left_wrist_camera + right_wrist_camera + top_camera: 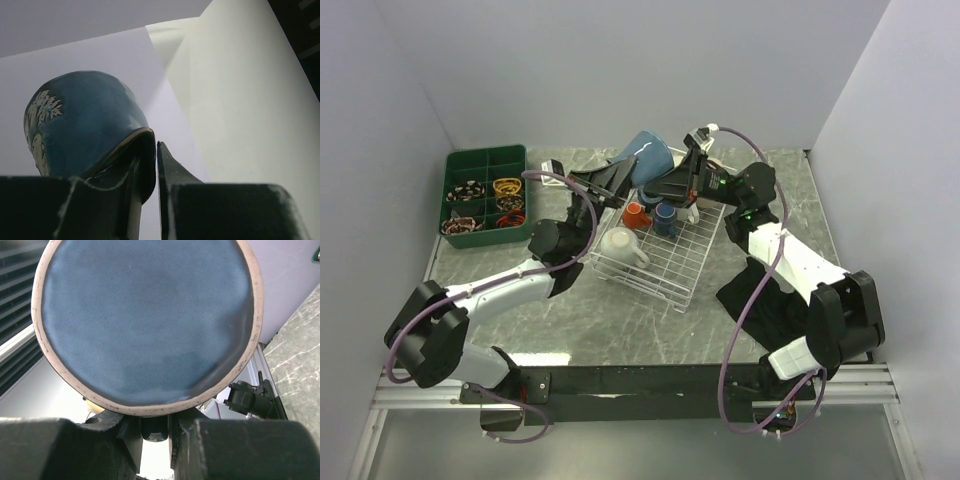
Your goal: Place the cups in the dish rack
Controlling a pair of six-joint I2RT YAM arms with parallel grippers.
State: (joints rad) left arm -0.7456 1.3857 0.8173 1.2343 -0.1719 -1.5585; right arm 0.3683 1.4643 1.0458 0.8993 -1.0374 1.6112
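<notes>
Grippers on both arms were found at one blue mug (645, 155), which was held in the air over the far edge of the dish rack (660, 268) and tilted on its side. The left gripper (618, 180) was clamped on the mug's rim. In the left wrist view the rim wall sat pinched between the two fingers (167, 170), with the glazed blue body (85, 120) and a pale leaf pattern rising to the left. The right gripper (672, 185) met the mug from the opposite side. In the right wrist view a round blue face (145, 315) with a cream edge filled most of the frame. That gripper (152, 422) was drawn nearly together on a dark part at the mug's lower edge; whether that part was the handle could not be determined. Inside the white wire rack stood a small orange cup (636, 213), a navy cup (665, 215) just beside it, and a white mug (620, 243) nearer the left arm. The rack rested on the grey marbled table (620, 320). A dark green compartment tray (485, 160) holding small items sat at the far left, well apart from the rack. A black cloth (760, 290) lay to the right, under the right arm.
</notes>
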